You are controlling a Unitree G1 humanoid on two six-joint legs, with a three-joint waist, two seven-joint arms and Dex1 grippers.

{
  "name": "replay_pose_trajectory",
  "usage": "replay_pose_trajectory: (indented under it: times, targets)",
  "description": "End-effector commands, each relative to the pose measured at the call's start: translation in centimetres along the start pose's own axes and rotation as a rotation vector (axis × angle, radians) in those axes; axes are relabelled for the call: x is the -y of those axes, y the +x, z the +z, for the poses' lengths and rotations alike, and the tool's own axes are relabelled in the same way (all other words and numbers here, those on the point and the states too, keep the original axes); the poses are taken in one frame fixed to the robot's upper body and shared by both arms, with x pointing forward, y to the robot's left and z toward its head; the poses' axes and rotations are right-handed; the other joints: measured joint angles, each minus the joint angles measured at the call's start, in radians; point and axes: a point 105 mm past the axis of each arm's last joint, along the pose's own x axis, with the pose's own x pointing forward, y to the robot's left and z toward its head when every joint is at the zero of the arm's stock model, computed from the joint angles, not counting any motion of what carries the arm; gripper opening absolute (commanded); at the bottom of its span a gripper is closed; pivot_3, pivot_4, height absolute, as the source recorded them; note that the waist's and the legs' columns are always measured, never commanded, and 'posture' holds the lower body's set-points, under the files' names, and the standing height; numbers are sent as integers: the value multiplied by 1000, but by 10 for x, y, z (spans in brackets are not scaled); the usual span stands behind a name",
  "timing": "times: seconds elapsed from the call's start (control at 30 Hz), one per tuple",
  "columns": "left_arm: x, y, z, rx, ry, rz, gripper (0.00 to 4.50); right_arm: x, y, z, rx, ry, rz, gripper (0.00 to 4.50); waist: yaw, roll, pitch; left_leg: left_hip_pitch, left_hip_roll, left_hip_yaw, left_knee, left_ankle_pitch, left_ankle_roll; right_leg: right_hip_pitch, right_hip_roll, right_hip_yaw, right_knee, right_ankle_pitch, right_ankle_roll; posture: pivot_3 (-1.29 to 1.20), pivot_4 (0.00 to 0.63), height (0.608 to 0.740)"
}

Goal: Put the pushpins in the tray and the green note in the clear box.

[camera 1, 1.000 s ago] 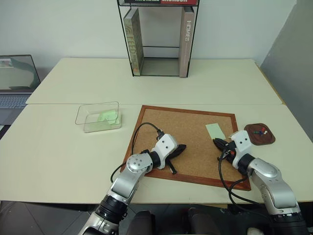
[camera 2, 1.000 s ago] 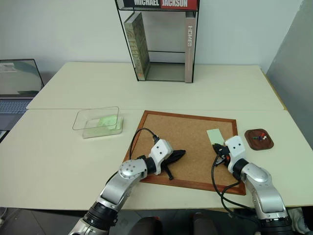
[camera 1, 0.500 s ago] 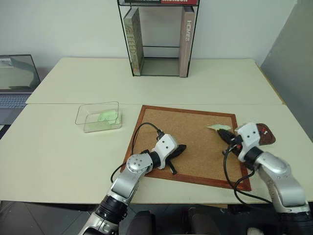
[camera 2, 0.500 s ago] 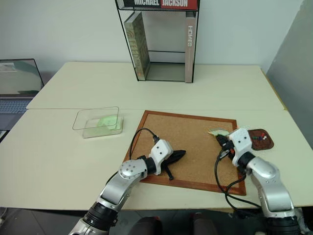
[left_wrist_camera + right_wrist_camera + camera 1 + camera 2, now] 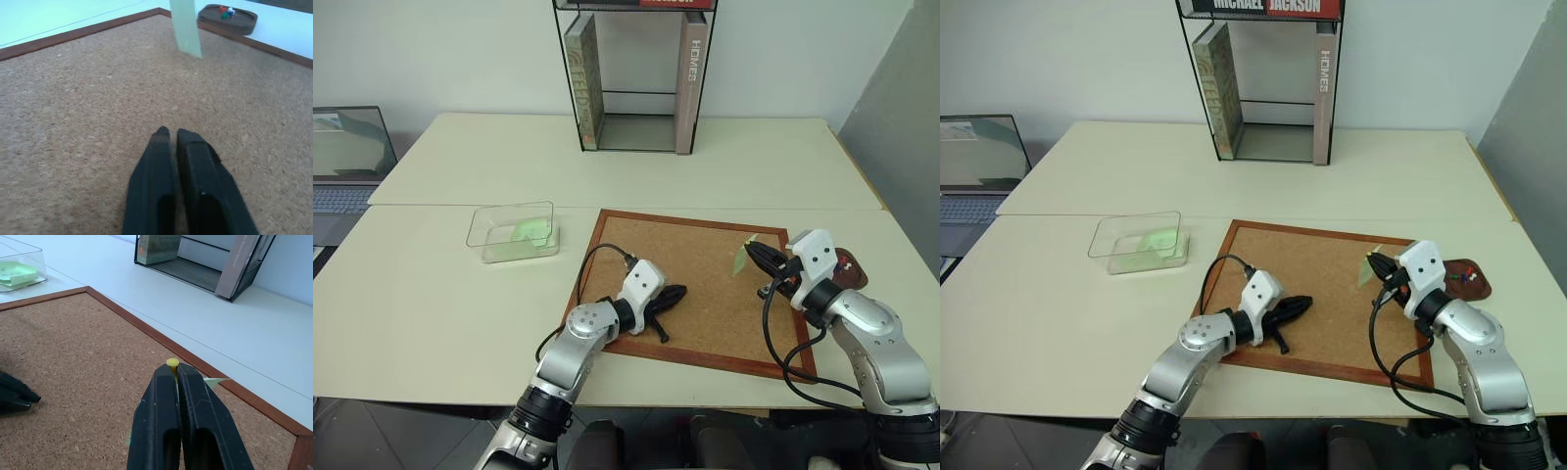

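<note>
A: Currently, what is the status of the right claw [image 5: 1378, 266]?

B: Its fingers are pressed together on a yellow pushpin [image 5: 172, 363], whose head shows at the fingertips. The green note [image 5: 742, 257] hangs from that pin, clear of the corkboard [image 5: 685, 264] and tilted on edge.

A: And the left claw [image 5: 677, 293]?

B: Fingers almost together with only a hairline gap, holding nothing. It rests low over the near part of the corkboard, well apart from the note.

A: Which parts of the task appear complete?

B: The tray [image 5: 1474, 281] sits on the worktop [image 5: 431, 294] just beside the corkboard's right edge, partly behind the right wrist. Several pushpins [image 5: 226, 11], red among them, already lie in it. No other pin is visible on the corkboard.

A: What remains?

B: By my judgement, three items. The pin and note must be separated, the yellow pin must go into the tray, and the note must go into the clear box [image 5: 512, 232]. That box stands on the worktop left of the corkboard, well apart from the note, and already holds a brighter green sheet [image 5: 530, 233]
</note>
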Motion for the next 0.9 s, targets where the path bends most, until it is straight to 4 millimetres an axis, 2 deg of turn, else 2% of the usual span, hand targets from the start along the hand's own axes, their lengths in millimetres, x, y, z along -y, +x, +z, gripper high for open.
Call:
replay_pose_trajectory:
  times: [0.03,0.1,0.2,0.33,0.53,0.7,0.9]
  targets:
    - [-7,-4,43,139,13,-25,1121,1,1,17,51,-37,15,0,0,0,0,0,0,0,0,0,0,0,0,0,0,0,0,0,150,740]
    - [-7,-3,57,180,11,-48,1458,1,3,20,56,-42,22,0,0,-1,0,-1,0,0,0,0,0,0,0,0,-1,0,0,0,150,740]
    - [-4,0,67,205,7,-84,1971,-1,6,25,72,-48,36,0,0,-1,1,-2,0,0,0,0,0,-1,0,0,-1,0,0,0,150,740]
    - [5,8,69,197,-17,-140,2634,-3,9,32,88,-53,50,0,0,-1,1,-2,0,0,0,0,0,-1,0,0,-1,0,0,0,150,740]
    - [2,26,72,206,-38,-78,3628,-4,10,37,94,-59,58,0,1,-1,1,-2,0,-1,0,0,0,-1,0,0,-1,0,0,0,150,740]
    - [3,43,77,208,-51,-84,3628,-9,12,41,100,-57,77,0,1,-1,1,-2,-1,-1,1,0,0,-1,0,-1,0,0,0,0,150,740]
    - [7,71,67,133,5,-59,3628,-11,13,47,109,-60,87,0,1,-1,1,-2,-1,-1,1,0,0,-1,0,-1,-1,1,-1,0,150,740]
